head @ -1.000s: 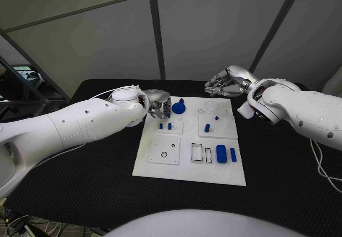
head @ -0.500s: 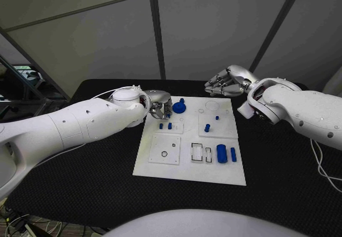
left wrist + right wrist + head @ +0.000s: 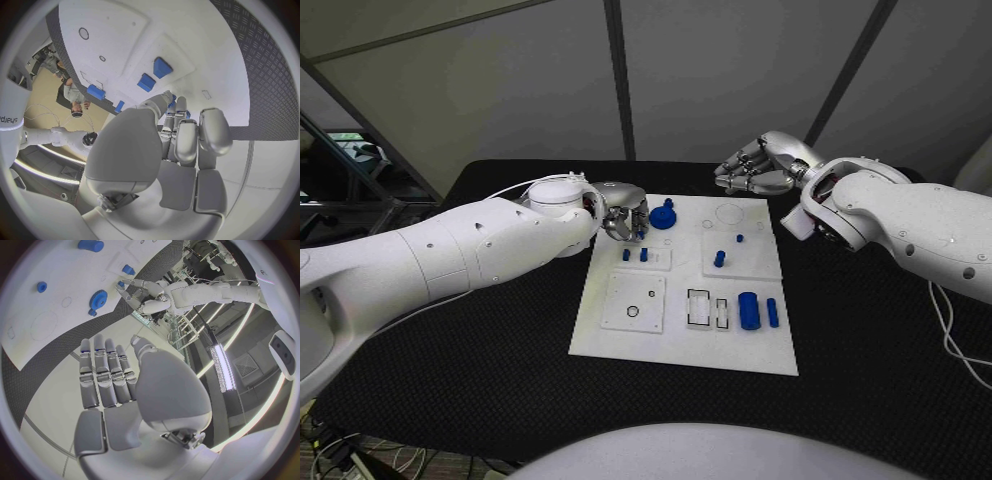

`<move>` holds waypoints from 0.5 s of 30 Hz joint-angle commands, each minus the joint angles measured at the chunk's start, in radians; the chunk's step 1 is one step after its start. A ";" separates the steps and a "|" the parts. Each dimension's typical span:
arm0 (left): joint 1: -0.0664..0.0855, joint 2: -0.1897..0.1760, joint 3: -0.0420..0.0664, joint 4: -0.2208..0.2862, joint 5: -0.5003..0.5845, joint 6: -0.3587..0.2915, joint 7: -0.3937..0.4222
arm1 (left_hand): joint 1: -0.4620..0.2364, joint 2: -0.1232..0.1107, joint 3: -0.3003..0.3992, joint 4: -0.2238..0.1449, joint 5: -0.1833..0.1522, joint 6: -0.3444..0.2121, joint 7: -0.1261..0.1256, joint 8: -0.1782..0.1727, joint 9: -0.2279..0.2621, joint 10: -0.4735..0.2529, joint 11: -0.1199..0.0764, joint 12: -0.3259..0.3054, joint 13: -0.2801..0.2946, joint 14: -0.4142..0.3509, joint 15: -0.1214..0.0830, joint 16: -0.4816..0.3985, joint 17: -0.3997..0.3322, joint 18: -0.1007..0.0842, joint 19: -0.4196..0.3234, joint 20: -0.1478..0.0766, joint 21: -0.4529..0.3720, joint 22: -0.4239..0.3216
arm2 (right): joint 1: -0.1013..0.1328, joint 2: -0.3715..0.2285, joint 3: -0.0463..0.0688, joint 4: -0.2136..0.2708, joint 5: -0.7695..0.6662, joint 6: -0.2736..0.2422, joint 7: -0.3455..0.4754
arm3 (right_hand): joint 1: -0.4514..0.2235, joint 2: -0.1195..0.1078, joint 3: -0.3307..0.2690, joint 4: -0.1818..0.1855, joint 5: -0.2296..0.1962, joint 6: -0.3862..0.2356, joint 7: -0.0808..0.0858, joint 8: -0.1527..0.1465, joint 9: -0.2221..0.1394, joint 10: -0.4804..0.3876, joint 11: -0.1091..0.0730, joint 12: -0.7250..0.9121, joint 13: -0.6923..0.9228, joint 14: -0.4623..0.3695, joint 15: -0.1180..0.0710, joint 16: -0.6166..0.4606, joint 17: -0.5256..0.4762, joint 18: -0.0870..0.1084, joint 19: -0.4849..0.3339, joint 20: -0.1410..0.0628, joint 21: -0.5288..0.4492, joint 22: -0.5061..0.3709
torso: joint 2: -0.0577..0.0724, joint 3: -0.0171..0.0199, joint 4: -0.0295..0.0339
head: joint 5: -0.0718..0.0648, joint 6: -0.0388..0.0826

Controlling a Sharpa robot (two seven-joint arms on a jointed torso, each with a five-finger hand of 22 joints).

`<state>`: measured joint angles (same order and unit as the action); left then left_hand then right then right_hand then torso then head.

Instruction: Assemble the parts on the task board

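Task board [image 3: 687, 340] lies flat in the middle of the black desk [image 3: 473, 370], long axis running away from the robot.

Parts on the board, head view: a blue gear-shaped piece [image 3: 662, 216] stands at the far left corner area. Two small blue pegs [image 3: 635, 255] sit side by side in the left-hand plate just nearer than the gear. Toward the right half, one short blue peg [image 3: 720, 258] stands upright, with a smaller blue stub [image 3: 738, 238] just beyond it. Near the middle right, a thick blue cylinder [image 3: 749, 311] lies on its side, and a thin blue bar [image 3: 772, 313] lies just beside it on the right, parallel. Two empty rectangular slots [image 3: 705, 309] are left of the cylinder; a square plate with a ring mark [image 3: 633, 311] is further left.

Left hand [image 3: 623, 215]: at the far left edge of the board, just beside the gear. Fingers point downward toward the board. In the left wrist view the fingers [image 3: 187, 140] lie close together with some curled in, a small blue part visible between the thumb and fingertips; the tips are over the board near the two pegs. Whether a fingertip touches the gear cannot be told.

Right hand [image 3: 759, 168]: beyond the far right corner of the board, above the desk, well apart from every part. Right wrist view shows the fingers [image 3: 103, 372] extended side by side, thumb apart, holding nothing.
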<state>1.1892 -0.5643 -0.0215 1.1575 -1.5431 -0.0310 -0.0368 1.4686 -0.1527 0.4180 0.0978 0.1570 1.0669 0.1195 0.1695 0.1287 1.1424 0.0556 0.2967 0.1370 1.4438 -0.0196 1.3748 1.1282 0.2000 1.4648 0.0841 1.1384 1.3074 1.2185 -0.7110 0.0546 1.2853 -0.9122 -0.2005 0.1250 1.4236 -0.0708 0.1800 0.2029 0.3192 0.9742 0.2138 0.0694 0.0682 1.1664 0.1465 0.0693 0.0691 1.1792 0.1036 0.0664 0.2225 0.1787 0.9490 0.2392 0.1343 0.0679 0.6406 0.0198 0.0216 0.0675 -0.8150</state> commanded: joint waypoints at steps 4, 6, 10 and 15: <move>0.001 0.002 -0.001 -0.002 -0.011 0.025 0.005 | -0.017 -0.010 -0.007 -0.003 -0.004 -0.014 0.009 -0.023 -0.005 0.003 0.007 -0.015 0.004 0.000 0.007 0.000 -0.005 -0.130 0.016 -0.002 0.004 0.170 | 0.002 0.000 0.000 0.001 -0.002 0.000 0.005 | -0.002 0.008 0.007 0.001 0.005 -0.008 0.002 0.002 0.001 -0.005 0.002 0.003 -0.001 -0.007 0.003 -0.002 -0.002 0.006 0.006 0.002 -0.003 0.000 | 0.000 0.0005 -0.0005 | 0.000 -0.002; 0.001 0.002 -0.001 -0.002 -0.011 0.029 0.009 | -0.022 -0.014 -0.009 -0.003 -0.004 -0.028 0.013 -0.035 -0.009 0.005 0.009 -0.018 0.006 -0.001 0.009 -0.002 -0.009 -0.130 0.015 -0.001 0.002 0.170 | 0.002 0.000 0.000 0.001 -0.002 0.000 0.005 | -0.002 0.008 0.007 0.001 0.005 -0.008 0.002 0.003 0.001 -0.005 0.002 0.003 -0.001 -0.007 0.003 -0.002 -0.002 0.006 0.006 0.002 -0.004 0.000 | 0.000 0.0003 -0.0004 | 0.000 -0.003; 0.001 0.002 -0.001 -0.002 -0.011 0.029 0.017 | -0.025 -0.018 -0.010 -0.002 -0.004 -0.033 0.016 -0.040 -0.011 0.006 0.011 -0.020 0.008 -0.003 0.010 -0.004 -0.014 -0.130 0.014 0.000 0.000 0.169 | 0.002 0.000 0.000 0.000 -0.002 0.001 0.005 | -0.003 0.008 0.008 0.001 0.005 -0.008 0.002 0.003 0.001 -0.005 0.002 0.003 -0.001 -0.007 0.003 -0.002 -0.002 0.006 0.007 0.002 -0.005 0.000 | 0.000 0.0001 -0.0001 | 0.000 -0.003; 0.000 0.001 -0.001 0.001 -0.011 0.025 0.025 | -0.026 -0.021 -0.010 -0.004 -0.003 -0.041 0.017 -0.048 -0.013 0.010 0.011 -0.022 0.010 -0.004 0.011 -0.005 -0.017 -0.129 0.013 0.001 -0.002 0.169 | 0.002 0.001 0.000 0.000 -0.002 0.001 0.005 | -0.003 0.008 0.008 0.001 0.005 -0.008 0.002 0.003 0.001 -0.005 0.002 0.003 -0.001 -0.007 0.003 -0.002 -0.002 0.006 0.007 0.002 -0.005 0.000 | 0.000 -0.0001 -0.0004 | -0.001 -0.005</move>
<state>1.1891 -0.5634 -0.0219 1.1569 -1.5473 -0.0181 -0.0287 1.4516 -0.1696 0.4123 0.0978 0.1571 1.0322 0.1360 0.1246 0.1161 1.1495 0.0626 0.2806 0.1465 1.4401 -0.0159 1.3748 1.1124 0.2000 1.4647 0.0841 1.1384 1.3074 1.2185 -0.7111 0.0546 1.2845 -0.9127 -0.2005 0.1246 1.4236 -0.0708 0.1828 0.2057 0.3192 0.9742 0.2138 0.0694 0.0682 1.1664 0.1465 0.0693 0.0691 1.1792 0.1035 0.0664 0.2210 0.1787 0.9490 0.2392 0.1343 0.0679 0.6407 0.0199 0.0215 0.0675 -0.8191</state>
